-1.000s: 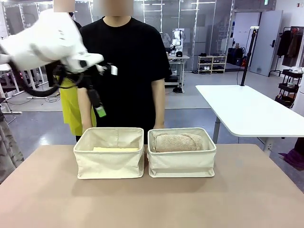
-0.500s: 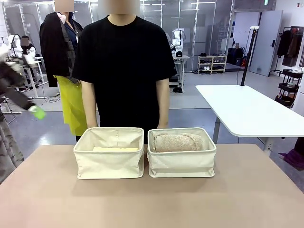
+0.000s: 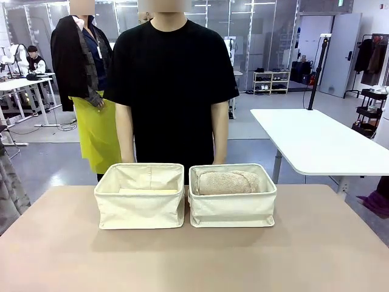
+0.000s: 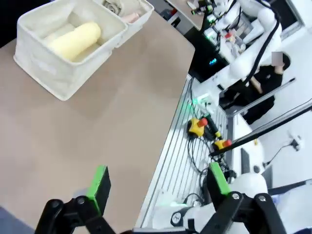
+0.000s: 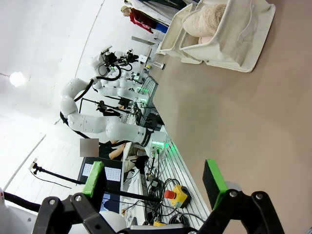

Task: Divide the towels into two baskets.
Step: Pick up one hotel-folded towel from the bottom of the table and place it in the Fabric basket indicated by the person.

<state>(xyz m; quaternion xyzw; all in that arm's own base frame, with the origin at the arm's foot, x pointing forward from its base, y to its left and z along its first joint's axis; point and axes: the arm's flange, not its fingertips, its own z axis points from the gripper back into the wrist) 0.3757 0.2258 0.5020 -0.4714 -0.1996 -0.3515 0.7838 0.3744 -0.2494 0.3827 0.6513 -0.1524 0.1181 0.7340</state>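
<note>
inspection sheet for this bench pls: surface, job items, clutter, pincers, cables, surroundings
Surface: tan tabletop, bare around the baskets.
Job's things: two cream canvas baskets side by side; left basket holds a pale yellow rolled towel; right basket holds a shaggy tan-beige rolled towel over a pinkish cream one.
Clutter: nothing seen.
Grippers: left pincer open, empty; right pincer open, empty.
Cables: tangle by yellow stop buttons off the table edge.
Surroundings: person in black T-shirt behind baskets; white table at right.

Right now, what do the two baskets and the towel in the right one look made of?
Left basket and right basket: seemingly matte cream canvas; soft creased walls, folded rims. Tan towel: likely terry, with a shaggy looped pile.
</note>
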